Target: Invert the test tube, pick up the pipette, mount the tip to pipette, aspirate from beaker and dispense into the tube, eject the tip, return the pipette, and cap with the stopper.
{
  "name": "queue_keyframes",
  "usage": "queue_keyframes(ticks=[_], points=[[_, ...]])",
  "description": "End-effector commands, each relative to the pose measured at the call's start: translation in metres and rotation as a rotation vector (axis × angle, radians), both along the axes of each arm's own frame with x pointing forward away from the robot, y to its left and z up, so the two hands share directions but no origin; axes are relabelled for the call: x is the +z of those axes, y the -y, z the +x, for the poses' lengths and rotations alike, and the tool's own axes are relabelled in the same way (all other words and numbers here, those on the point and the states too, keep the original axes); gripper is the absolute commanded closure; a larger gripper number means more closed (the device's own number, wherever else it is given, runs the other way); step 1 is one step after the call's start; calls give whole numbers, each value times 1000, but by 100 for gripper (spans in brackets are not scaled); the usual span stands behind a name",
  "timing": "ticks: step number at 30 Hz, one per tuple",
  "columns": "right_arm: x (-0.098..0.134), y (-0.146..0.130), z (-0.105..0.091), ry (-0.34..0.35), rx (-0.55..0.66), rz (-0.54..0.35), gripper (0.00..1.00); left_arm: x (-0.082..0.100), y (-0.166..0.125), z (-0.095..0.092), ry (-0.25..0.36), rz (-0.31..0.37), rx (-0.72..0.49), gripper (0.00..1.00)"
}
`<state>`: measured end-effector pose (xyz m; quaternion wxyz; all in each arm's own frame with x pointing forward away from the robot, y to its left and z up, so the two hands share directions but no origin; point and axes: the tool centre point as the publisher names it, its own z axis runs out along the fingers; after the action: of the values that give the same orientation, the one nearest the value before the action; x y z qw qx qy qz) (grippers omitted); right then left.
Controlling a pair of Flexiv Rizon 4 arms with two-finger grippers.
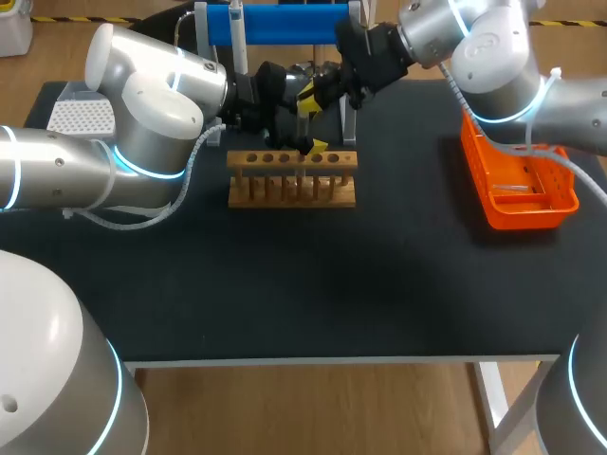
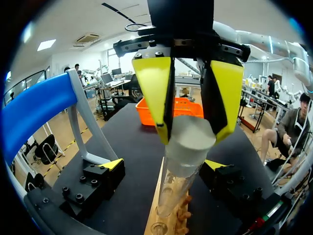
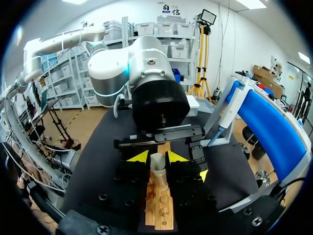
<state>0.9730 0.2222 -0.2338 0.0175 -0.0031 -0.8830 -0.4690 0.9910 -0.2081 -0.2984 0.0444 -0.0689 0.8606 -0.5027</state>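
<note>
A clear test tube (image 2: 177, 188) stands upright in the wooden rack (image 1: 292, 180), with a white stopper (image 2: 188, 143) at its mouth. My right gripper (image 2: 190, 133) comes down from above and is shut on the stopper (image 3: 157, 162), one yellow finger on each side. My left gripper (image 2: 165, 165) is open, its yellow tips apart on either side of the tube lower down, not touching it. In the head view both grippers meet over the rack's middle, the right gripper (image 1: 305, 97) above the left gripper (image 1: 315, 145). The white pipette (image 3: 224, 117) hangs on the blue stand (image 1: 277, 24).
A white tip box (image 1: 81, 116) sits at the table's far left. At the right stands an orange tray (image 1: 520, 185). The rack's other holes show no tubes. The black tabletop (image 1: 313, 284) stretches bare in front of the rack.
</note>
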Motion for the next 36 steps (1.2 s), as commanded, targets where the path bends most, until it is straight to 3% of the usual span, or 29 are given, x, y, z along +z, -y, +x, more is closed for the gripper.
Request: queue_keyframes(ticks=[1,2,3,4,6,7,17,18,20,21,36], points=[[-4,1,0,-4,4,-7,100,0,0,1,-1,1,-1,0],[-4,1,-1,-2,4,-3,98,0,0,1,-1,1,-1,0],[-2,3,0,0,-3,2,71,0,0,1,-1,1,-1,0],[-2,3,0,0,-7,6,61,0,0,1,-1,1,-1,0],[1,5,1,4,-13,22,1,0,0,1,-1,1,-1,0],[2,6,0,3,-10,32,0,0,0,1,-1,1,-1,0],[18,13,-5,26,19,183,0,0,0,1,-1,1,-1,0],[19,14,-6,22,33,203,53,0,0,1,-1,1,-1,0],[19,14,-7,27,35,220,76,0,0,1,-1,1,-1,0],[20,14,-7,23,43,241,100,0,0,1,-1,1,-1,0],[26,6,-9,37,71,406,100,0,0,1,-1,1,-1,0]])
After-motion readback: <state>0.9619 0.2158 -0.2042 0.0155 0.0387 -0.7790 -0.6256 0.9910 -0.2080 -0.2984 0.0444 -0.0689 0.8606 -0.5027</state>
